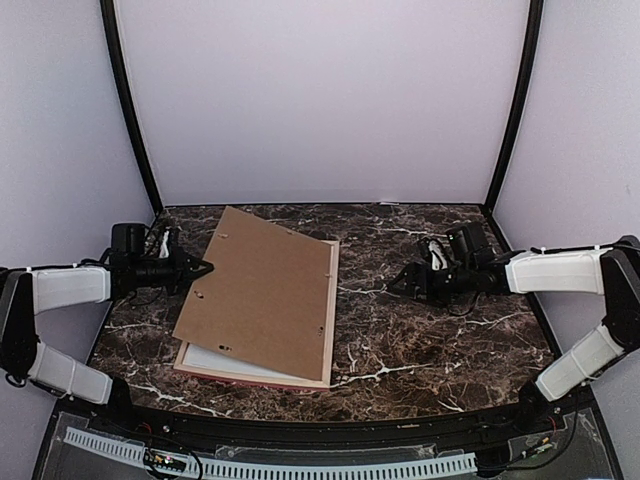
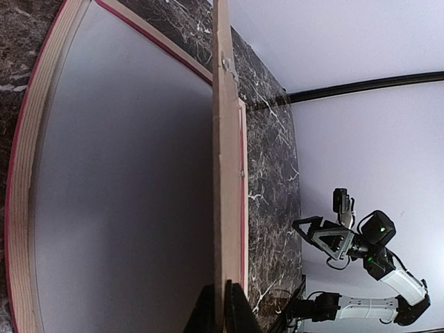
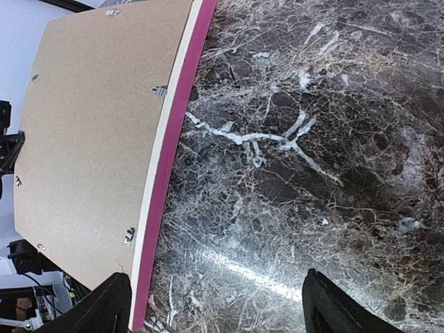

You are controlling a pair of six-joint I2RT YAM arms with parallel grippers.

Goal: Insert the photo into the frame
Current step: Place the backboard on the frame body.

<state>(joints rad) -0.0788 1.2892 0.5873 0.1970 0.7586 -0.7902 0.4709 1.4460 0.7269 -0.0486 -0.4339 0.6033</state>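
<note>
The left gripper (image 1: 203, 268) is pinched on the left edge of the backing board (image 1: 260, 295). That side is raised and the right edge rests on the frame (image 1: 332, 300), probably to leave the opening accessible. The photo (image 1: 215, 357) lies white back up inside the frame, which is face down on the table (image 1: 440, 340). To the right, the right gripper (image 1: 400, 283) hovers spread, apart from the frame.
</note>
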